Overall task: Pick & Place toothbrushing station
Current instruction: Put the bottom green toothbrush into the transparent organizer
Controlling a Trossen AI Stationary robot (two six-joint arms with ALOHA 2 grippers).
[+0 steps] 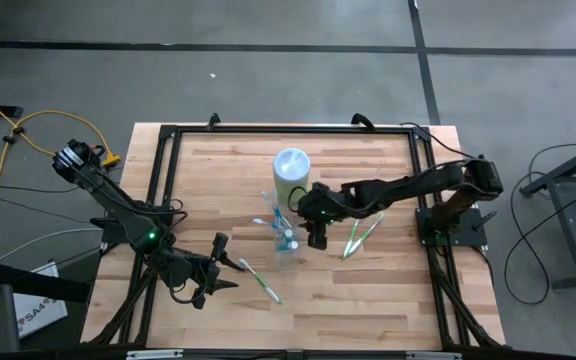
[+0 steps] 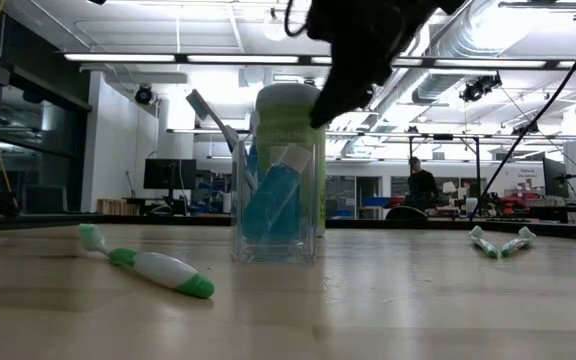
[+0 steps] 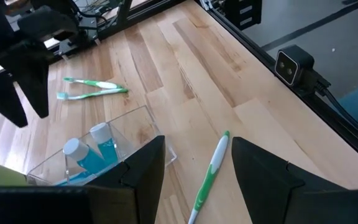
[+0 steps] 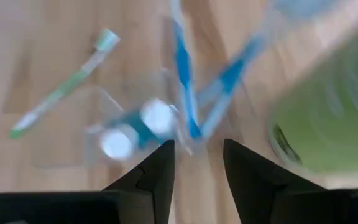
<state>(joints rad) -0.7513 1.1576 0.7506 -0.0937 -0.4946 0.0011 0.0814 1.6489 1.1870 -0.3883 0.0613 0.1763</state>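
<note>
two toothpaste tubes [image 3: 89,149] inside tumbler [image 3: 135,134]

Grey concrete floor [image 1: 268,70] around wooden table [image 1: 388,290]. Yellow cable [image 1: 8,125] on floor. Ceiling strip lights [image 2: 168,57], ducts [image 2: 508,30], monitors [image 2: 168,174], seated person [image 2: 420,184] behind.

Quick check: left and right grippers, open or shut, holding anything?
Left gripper: open, empty, above the lone green toothbrush.
Right gripper: open, empty, over the clear tumbler.
</note>
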